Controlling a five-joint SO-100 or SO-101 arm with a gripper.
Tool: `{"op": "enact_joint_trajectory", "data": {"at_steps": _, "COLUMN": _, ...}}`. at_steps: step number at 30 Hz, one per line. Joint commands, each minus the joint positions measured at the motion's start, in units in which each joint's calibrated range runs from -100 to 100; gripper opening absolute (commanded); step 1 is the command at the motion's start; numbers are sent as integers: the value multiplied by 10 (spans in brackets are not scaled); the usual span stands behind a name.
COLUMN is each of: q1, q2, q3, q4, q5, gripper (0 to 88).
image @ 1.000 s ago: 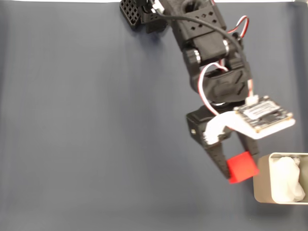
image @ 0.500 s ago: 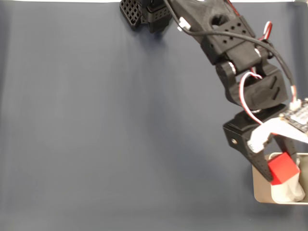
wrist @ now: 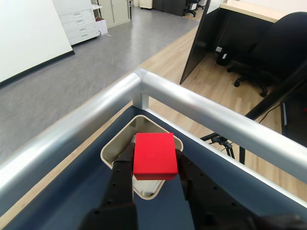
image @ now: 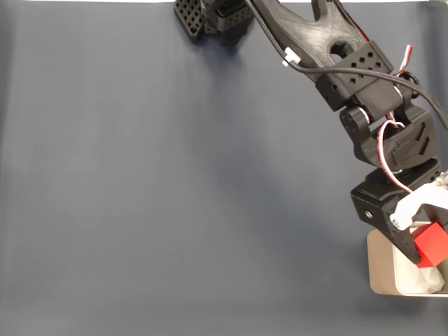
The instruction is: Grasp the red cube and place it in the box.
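Dark blue-grey cloth covers the surface (image: pixel 140 182), which fills most of the fixed view. In the wrist view a thick silver metal rail (wrist: pixel 201 108) frames the corner of the surface, with an office floor, a white cabinet and a black office chair (wrist: pixel 273 52) beyond it.

Black printed arm (image: pixel 336 63): it reaches from the top centre of the fixed view down to the lower right, with red, white and black wires looped along its wrist joint.

Beige-grey box (image: pixel 381 269): it sits at the lower right edge of the fixed view, partly cut off by the frame, with a white lumpy lining visible inside. In the wrist view the box (wrist: pixel 112 151) lies in the corner of the surface just inside the rail, directly under the jaws.

Gripper (image: pixel 420 248): the jaws are clamped on the red cube (image: pixel 431 244), one black finger on each side, as the wrist view shows (wrist: pixel 153 160).

Red cube, wrist view (wrist: pixel 154 154): held clear above the open box, covering part of its interior. In the fixed view the cube overlaps the box's upper right portion.
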Motion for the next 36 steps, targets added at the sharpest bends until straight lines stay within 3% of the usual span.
{"op": "enact_joint_trajectory", "data": {"at_steps": 1, "q1": -6, "q2": 3, "q3": -37, "q4": -2, "q5": 1, "gripper": 60}}
{"op": "enact_joint_trajectory", "data": {"at_steps": 36, "q1": -13, "q2": 98, "q3": -127, "q4": -10, "q5": -9, "gripper": 57}}
